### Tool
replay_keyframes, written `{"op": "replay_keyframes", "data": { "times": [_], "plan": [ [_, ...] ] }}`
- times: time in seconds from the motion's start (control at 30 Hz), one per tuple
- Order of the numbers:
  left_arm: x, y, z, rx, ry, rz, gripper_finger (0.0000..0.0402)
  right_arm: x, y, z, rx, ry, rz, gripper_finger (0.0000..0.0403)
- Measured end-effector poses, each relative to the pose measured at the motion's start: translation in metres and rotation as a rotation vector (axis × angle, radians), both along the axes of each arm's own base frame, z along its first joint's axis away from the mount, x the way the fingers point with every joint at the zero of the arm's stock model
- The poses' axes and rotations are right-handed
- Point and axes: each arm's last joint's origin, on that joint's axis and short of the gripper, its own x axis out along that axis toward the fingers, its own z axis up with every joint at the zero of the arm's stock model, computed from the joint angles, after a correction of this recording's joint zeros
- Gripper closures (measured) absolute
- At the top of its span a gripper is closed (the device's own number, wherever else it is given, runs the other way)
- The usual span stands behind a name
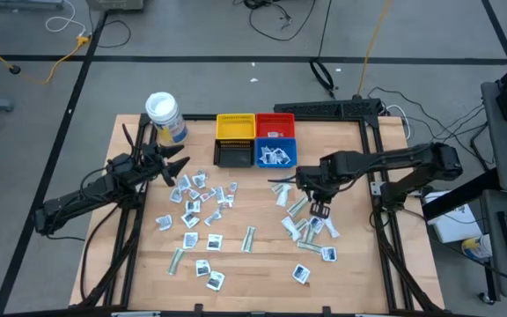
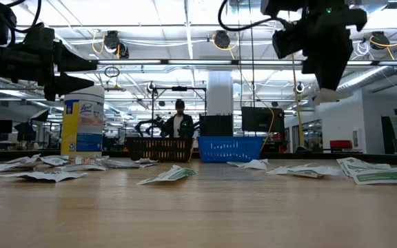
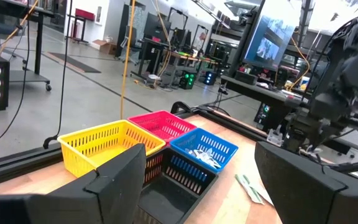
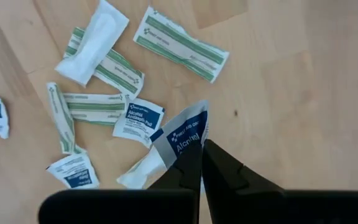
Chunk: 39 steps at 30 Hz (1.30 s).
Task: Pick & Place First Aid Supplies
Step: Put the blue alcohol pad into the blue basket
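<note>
Many small white and silvery first aid packets (image 1: 202, 199) lie flat and scattered across the wooden table (image 1: 262, 264), with a cluster (image 4: 98, 106) under my right arm. High above that cluster, my right gripper (image 4: 202, 146) points down, shut on one blue-marked packet (image 4: 184, 132); both also show in the low view, gripper (image 2: 324, 84) and packet (image 2: 326, 97). My left gripper (image 1: 180, 169) waits level and open beside the white-lidded jar (image 1: 164, 115), its two fingers wide apart in the left wrist view (image 3: 197, 186). My right gripper pinches the blue-marked packet by one end (image 4: 190, 148) between its two fingertips. The fingers come from above, pointing down. The packet is lifted well clear of the table and sticks out beyond the fingertips (image 2: 326, 97).
Four small bins stand together at the table's far middle: yellow (image 1: 234, 126), red (image 1: 275, 122), black (image 1: 233, 156) and blue (image 1: 275, 156) with packets inside. A person (image 2: 179, 122) stands in the room beyond the table.
</note>
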Motion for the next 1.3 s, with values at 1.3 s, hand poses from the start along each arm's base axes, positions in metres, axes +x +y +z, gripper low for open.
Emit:
{"op": "replay_keyframes", "data": {
  "times": [1.3],
  "plan": [
    [0.000, 0.000, 0.000, 0.000, 0.000, 0.000, 0.0096, 0.107, -0.181, 0.004, 0.031, 0.005, -0.081, 0.0403]
  ]
}}
